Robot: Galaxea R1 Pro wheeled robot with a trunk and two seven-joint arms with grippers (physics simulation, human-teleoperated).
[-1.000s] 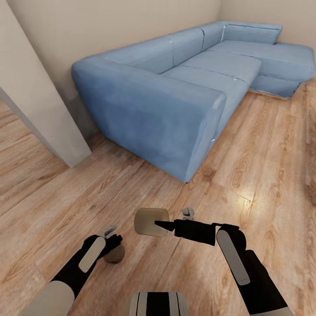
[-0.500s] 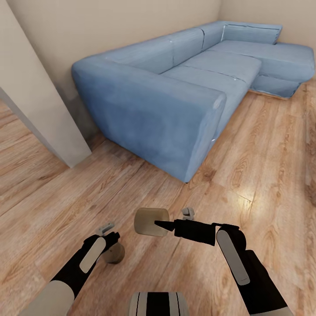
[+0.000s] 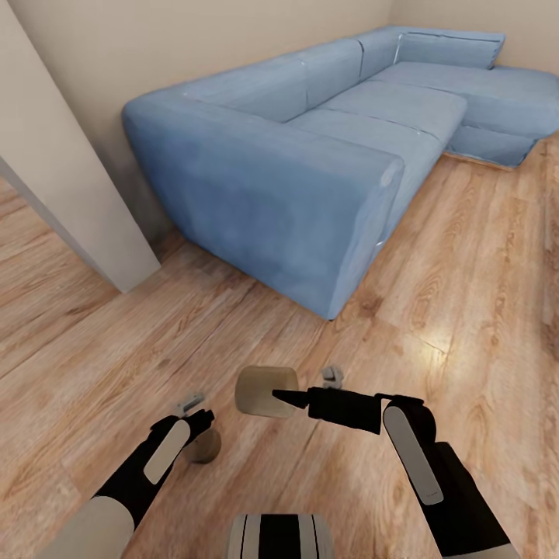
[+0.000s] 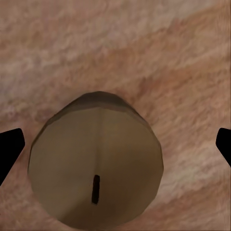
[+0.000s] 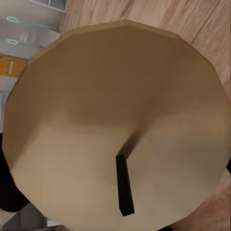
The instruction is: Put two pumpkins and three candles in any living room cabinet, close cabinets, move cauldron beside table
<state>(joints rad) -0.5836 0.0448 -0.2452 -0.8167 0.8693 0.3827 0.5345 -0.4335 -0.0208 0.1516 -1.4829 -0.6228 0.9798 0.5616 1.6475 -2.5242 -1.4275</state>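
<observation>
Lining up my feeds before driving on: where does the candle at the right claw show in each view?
Head view: low centre, the candle at the right claw.
Right wrist view: the same candle close up, wick end facing the camera.
Left wrist view: a second candle, between the left claw's fingers.
Shared landmark: the wooden floor.

My head camera has shifted a little, so the blue sofa (image 3: pixel 310 155) sits slightly higher in view. My left end effector (image 3: pixel 194 407) has edged up from the candle (image 3: pixel 203 446) standing on the floor beneath it.
</observation>
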